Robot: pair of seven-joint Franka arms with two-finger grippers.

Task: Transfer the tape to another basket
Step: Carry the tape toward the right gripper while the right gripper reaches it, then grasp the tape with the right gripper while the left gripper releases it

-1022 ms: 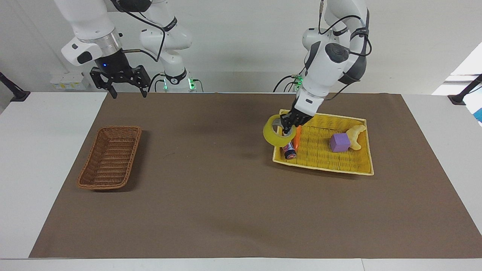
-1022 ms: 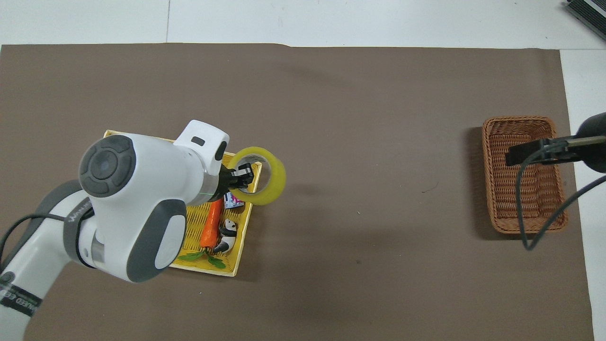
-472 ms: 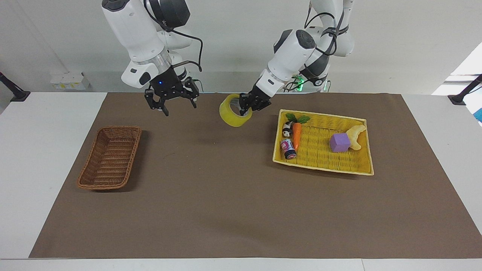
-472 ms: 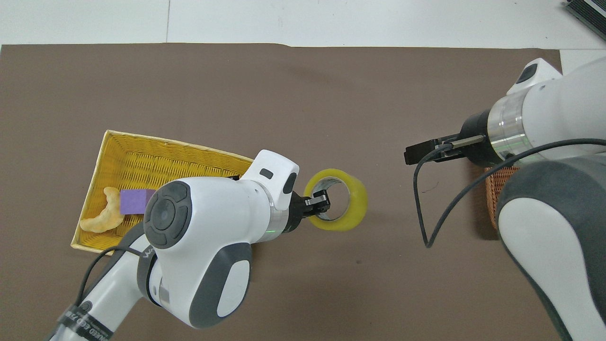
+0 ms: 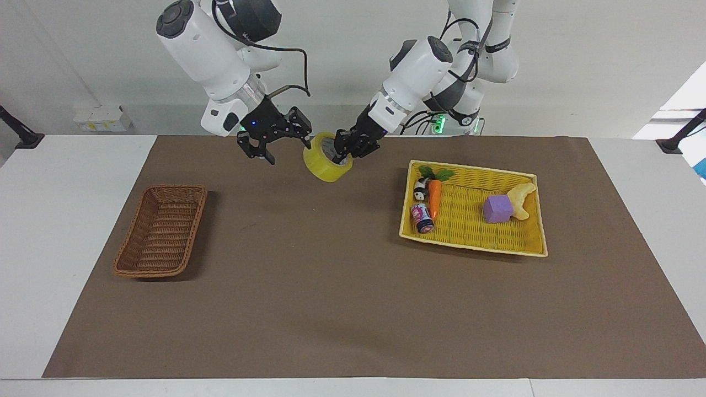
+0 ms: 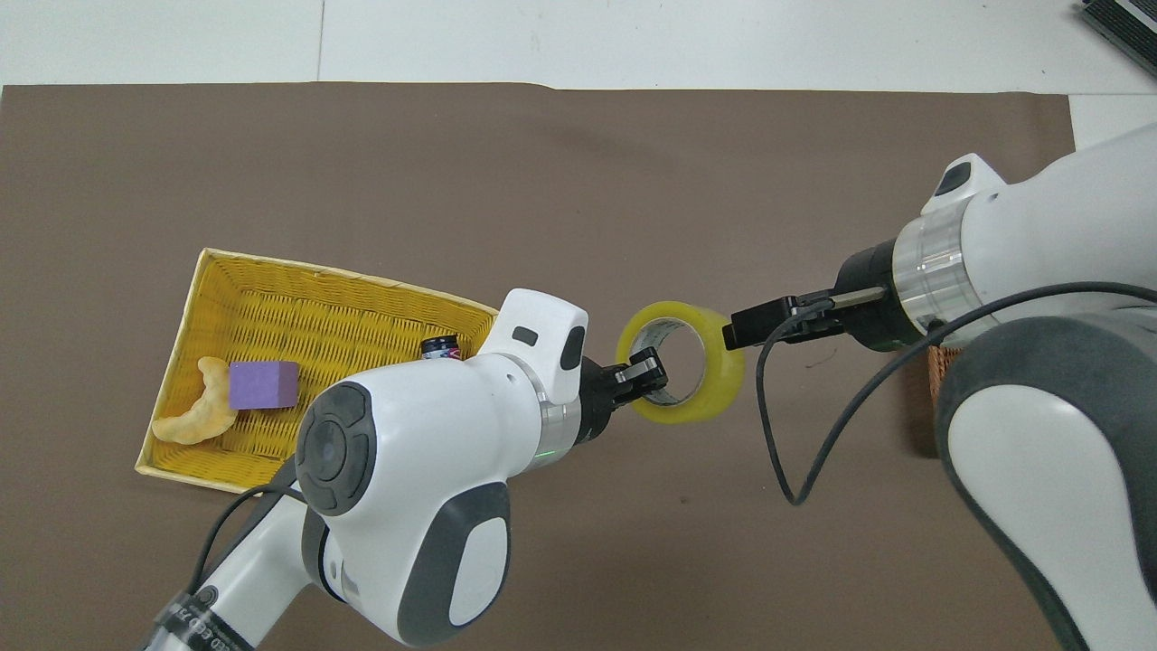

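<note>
Roughly half done: the tape roll (image 5: 327,164) is out of the yellow tray (image 5: 538,215), up over mid-table, pinched through its rim by the left gripper (image 5: 346,153). The right gripper (image 5: 281,144), spread, flanks it for a handover. The wicker basket (image 5: 161,230) shows whole only in the facing view.

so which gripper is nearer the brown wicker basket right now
Right. The right gripper hangs open in the air beside the tape, on the brown wicker basket's side. The left gripper, shut on the tape's wall, is on the yellow tray's side.
</note>
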